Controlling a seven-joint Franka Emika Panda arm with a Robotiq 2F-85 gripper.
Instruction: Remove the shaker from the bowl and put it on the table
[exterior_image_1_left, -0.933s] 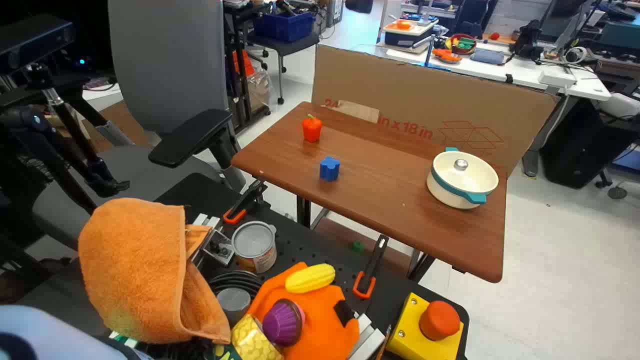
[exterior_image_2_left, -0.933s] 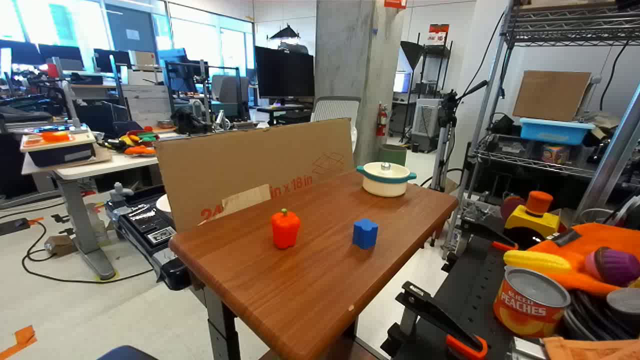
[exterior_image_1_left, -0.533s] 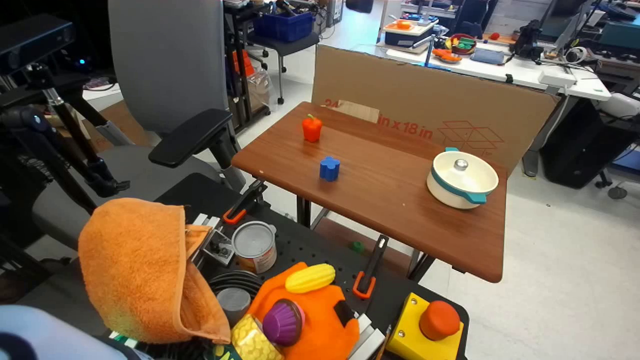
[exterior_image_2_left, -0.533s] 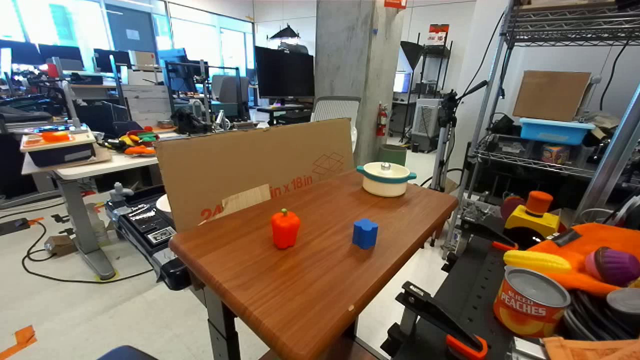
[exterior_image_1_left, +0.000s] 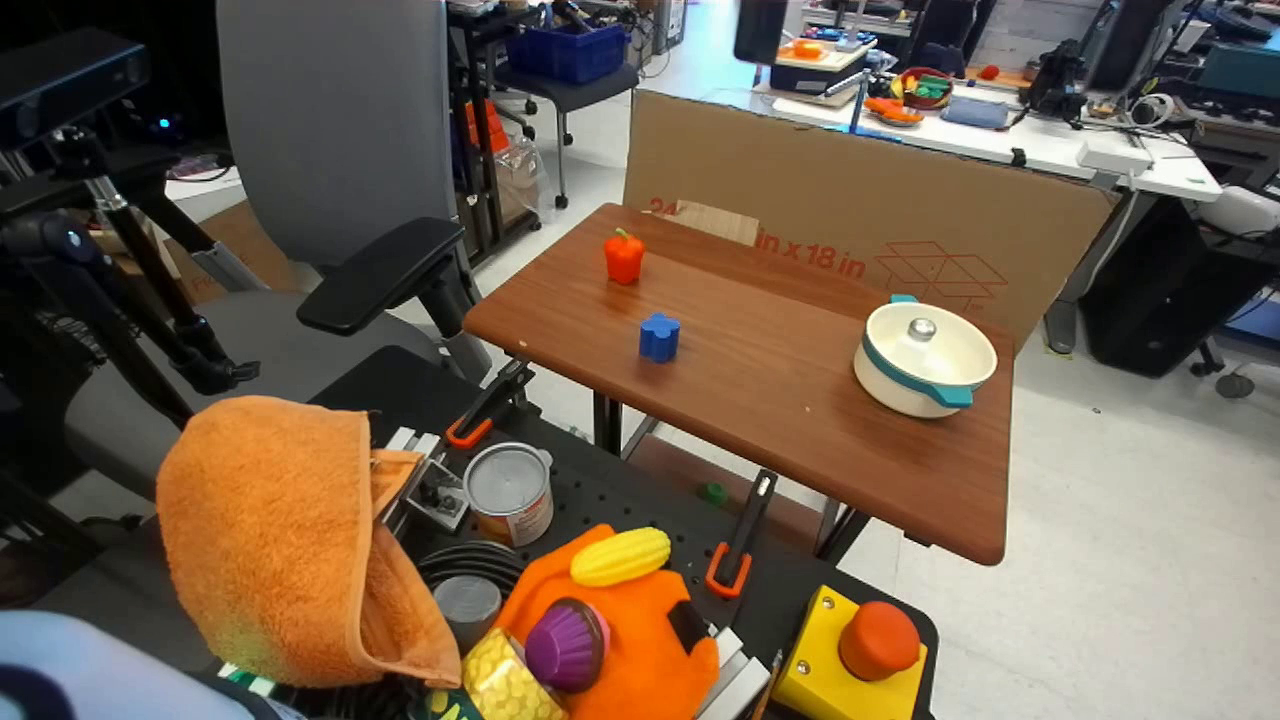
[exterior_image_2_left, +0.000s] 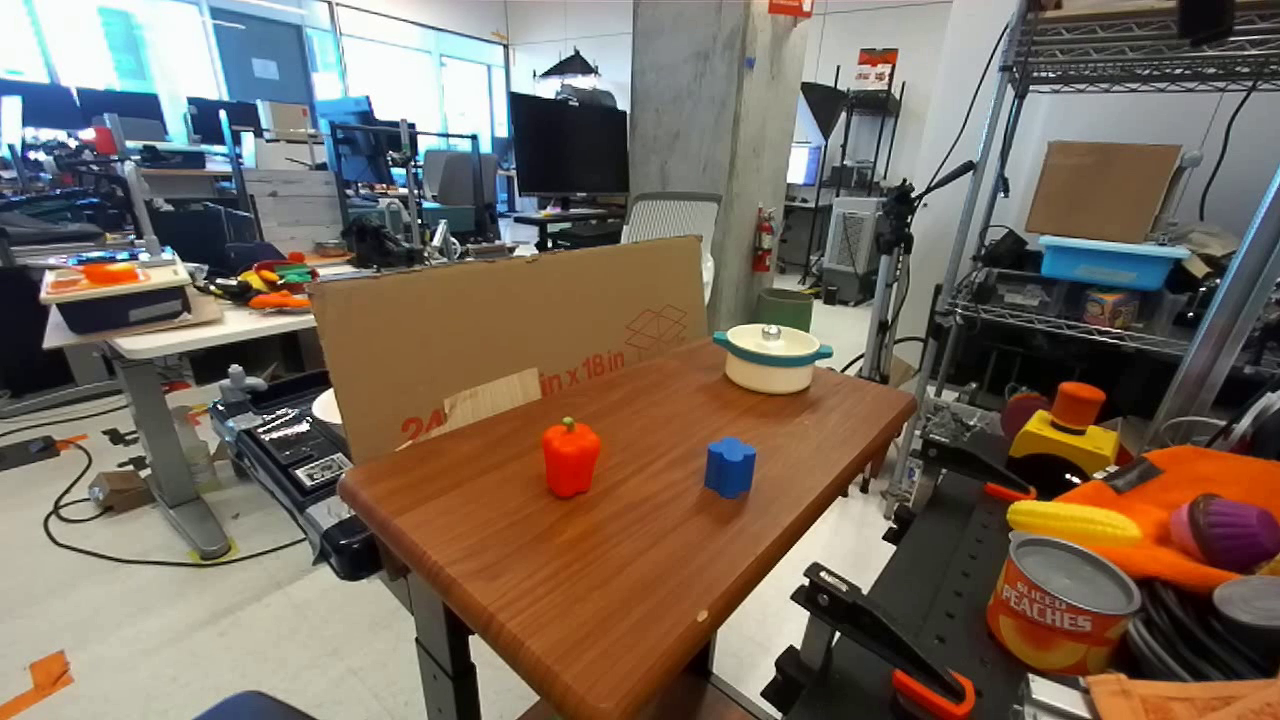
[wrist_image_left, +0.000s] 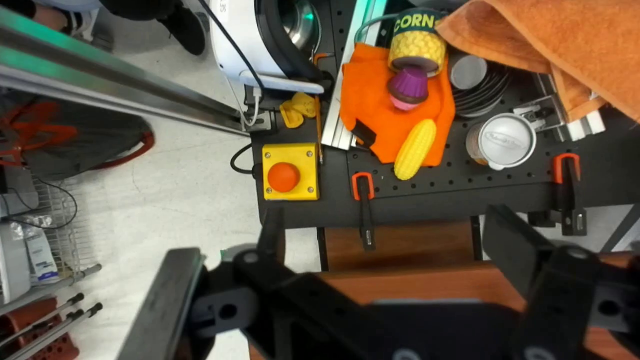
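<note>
Table (exterior_image_1_left: 765, 350) below, claw (wrist_image_left: 386, 220) agape

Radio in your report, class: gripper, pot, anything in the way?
Gripper open, nothing held. No shaker visible. White pot on table. Lid blocks the inside.

Lab — monitors (exterior_image_2_left: 570, 145), clamps (exterior_image_1_left: 748, 525), wire shelving (exterior_image_2_left: 1100, 70)

table (exterior_image_1_left: 770, 375): just brown wood
pot (exterior_image_1_left: 925, 358): cream, lidded
pepper (exterior_image_2_left: 571, 462): orangey-red, upright
block (exterior_image_2_left: 730, 470): blue, kinda near the pepper
</note>
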